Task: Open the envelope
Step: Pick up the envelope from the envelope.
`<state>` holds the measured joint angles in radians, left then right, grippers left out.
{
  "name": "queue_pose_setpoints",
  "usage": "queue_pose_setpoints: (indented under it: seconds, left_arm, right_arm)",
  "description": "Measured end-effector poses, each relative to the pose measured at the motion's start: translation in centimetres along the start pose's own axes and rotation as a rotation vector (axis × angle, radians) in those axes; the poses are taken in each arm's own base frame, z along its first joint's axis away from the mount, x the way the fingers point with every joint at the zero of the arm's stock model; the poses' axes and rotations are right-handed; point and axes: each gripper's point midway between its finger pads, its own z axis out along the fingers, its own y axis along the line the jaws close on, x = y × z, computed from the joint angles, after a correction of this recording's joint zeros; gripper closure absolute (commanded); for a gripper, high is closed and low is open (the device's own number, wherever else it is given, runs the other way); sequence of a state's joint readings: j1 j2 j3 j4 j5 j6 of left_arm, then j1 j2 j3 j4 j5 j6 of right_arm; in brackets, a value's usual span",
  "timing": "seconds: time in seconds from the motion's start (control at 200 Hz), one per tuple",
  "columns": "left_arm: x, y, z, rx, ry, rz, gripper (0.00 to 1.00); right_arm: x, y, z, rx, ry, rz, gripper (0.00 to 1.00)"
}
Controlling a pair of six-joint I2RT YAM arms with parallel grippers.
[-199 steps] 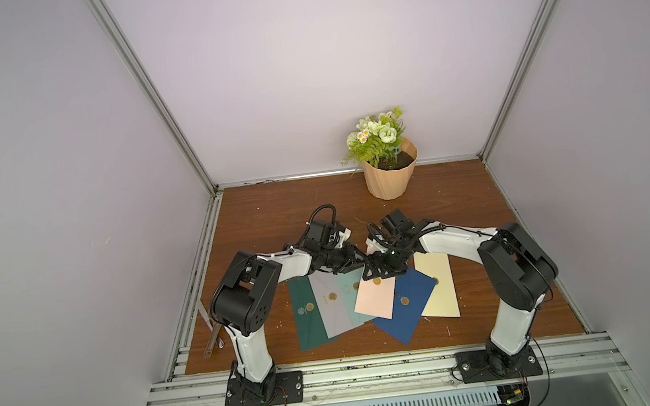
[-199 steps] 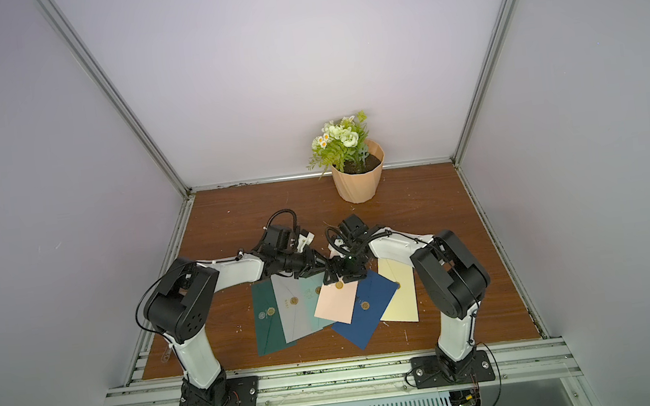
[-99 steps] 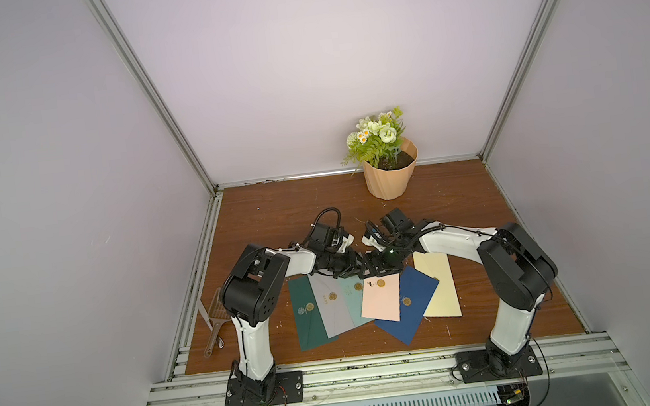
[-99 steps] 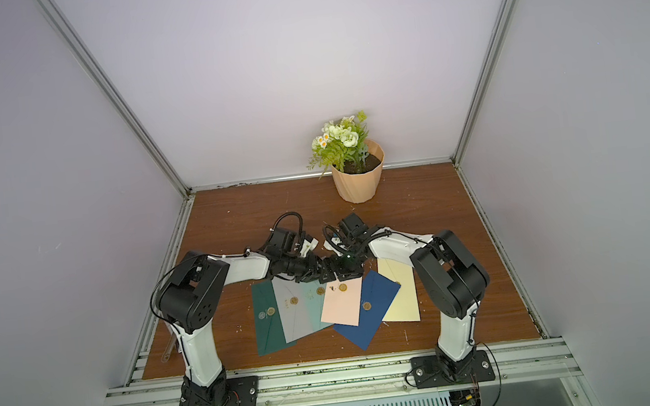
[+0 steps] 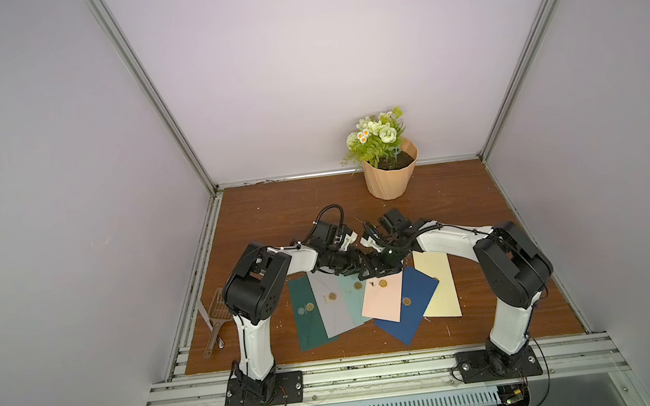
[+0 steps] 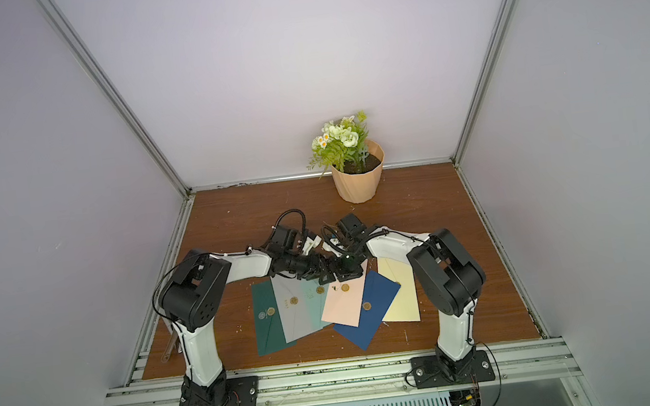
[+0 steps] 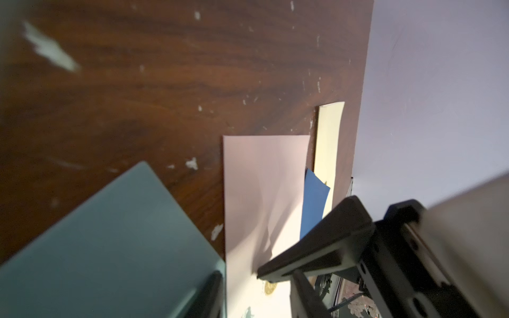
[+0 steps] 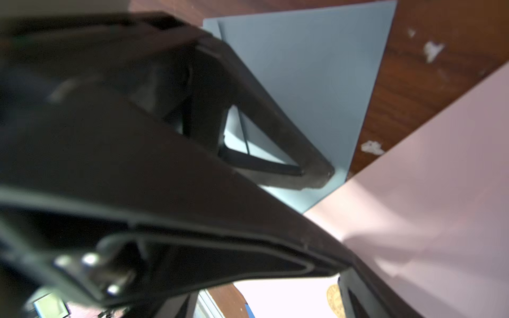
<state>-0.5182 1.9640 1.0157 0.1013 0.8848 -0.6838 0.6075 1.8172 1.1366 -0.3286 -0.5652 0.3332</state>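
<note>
A pink envelope [image 5: 382, 301] [image 6: 345, 303] lies on top of a fan of envelopes, with a gold seal [image 5: 383, 283] near its middle. Both grippers meet low over its far half. My left gripper [image 5: 364, 269] [image 7: 256, 297] comes in from the left with its jaws apart. Between them the pink envelope [image 7: 261, 179] and the seal [image 7: 270, 288] show. My right gripper [image 5: 386, 261] [image 8: 264, 302] comes in from the right and is open, with the seal [image 8: 333, 300] in its gap. Neither gripper holds anything that I can see.
Dark green [image 5: 308, 322], grey [image 5: 332, 303], teal [image 5: 352, 292], dark blue [image 5: 410, 307] and cream [image 5: 440, 282] envelopes overlap under and beside the pink one. A flower pot [image 5: 391, 179] stands at the back. A clear plastic scoop [image 5: 215, 316] lies by the left rail.
My left arm has moved lower and its jaws have widened. The pink envelope has shifted slightly. The right gripper has stayed nearly in place.
</note>
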Motion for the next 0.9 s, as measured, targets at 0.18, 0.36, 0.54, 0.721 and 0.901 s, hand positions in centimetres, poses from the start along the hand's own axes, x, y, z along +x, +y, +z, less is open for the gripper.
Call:
queue_pose_setpoints:
  seconds: [0.18, 0.36, 0.54, 0.721, 0.901]
  left_arm:
    - [-0.4, -0.1, -0.2, -0.012, -0.021, 0.011, 0.51]
    - [-0.2, -0.1, -0.1, -0.019, -0.015, 0.011, 0.65]
    - [-0.4, -2.7, -1.2, 0.005, -0.032, 0.059, 0.62]
    - [-0.9, -6.1, -1.4, 0.050, -0.040, 0.128, 0.79]
    - [1.7, -4.6, 1.5, 0.009, 0.066, 0.098, 0.84]
  right_arm:
    - [-1.9, 0.5, -3.1, 0.040, -0.090, -0.023, 0.16]
    - [-5.7, -2.9, -7.6, 0.080, -0.230, 0.047, 0.19]
    - [-5.8, -7.8, -9.7, 0.149, -0.268, 0.150, 0.20]
    - [-5.1, -8.4, -9.4, 0.155, -0.250, 0.166, 0.22]
    - [-4.0, -9.7, -8.7, 0.156, -0.224, 0.193, 0.23]
